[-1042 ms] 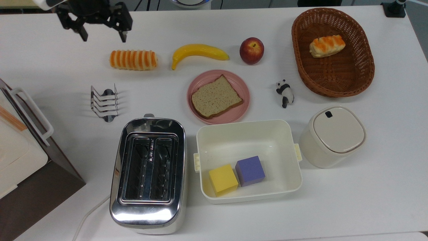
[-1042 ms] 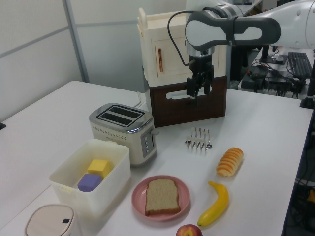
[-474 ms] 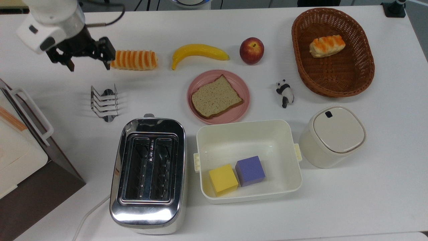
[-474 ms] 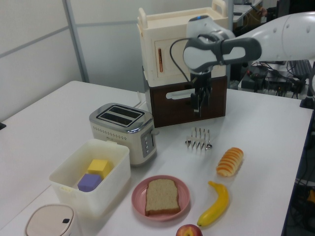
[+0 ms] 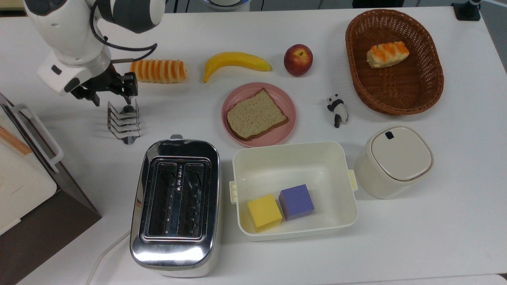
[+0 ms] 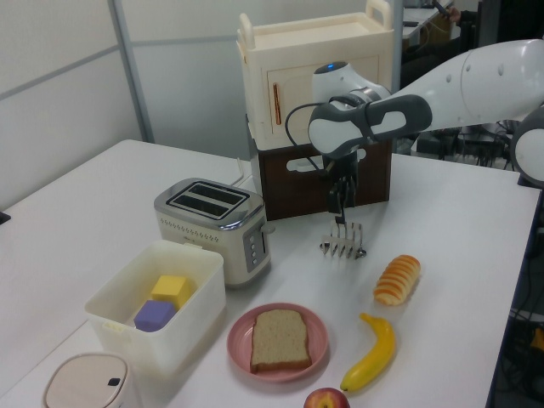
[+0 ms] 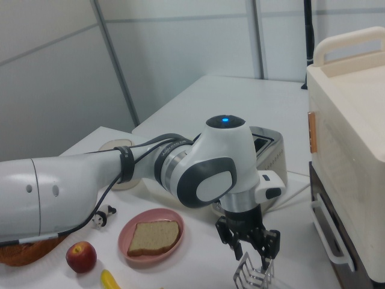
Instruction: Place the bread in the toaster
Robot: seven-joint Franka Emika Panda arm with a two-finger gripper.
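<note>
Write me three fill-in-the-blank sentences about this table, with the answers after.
1. The brown bread slice lies on a round ___ plate.
2. The open black gripper hovers over the small wire ___ rack.
3. The shiny chrome toaster has ___ empty slots.

Missing words: pink; toast; two

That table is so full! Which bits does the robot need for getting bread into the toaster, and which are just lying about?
For the job:
bread slice on the pink plate
toaster
claw, open

Lying about:
toast rack
striped roll
banana
apple
panda figure
basket with pastry
tub, two blocks
lidded bin
</note>
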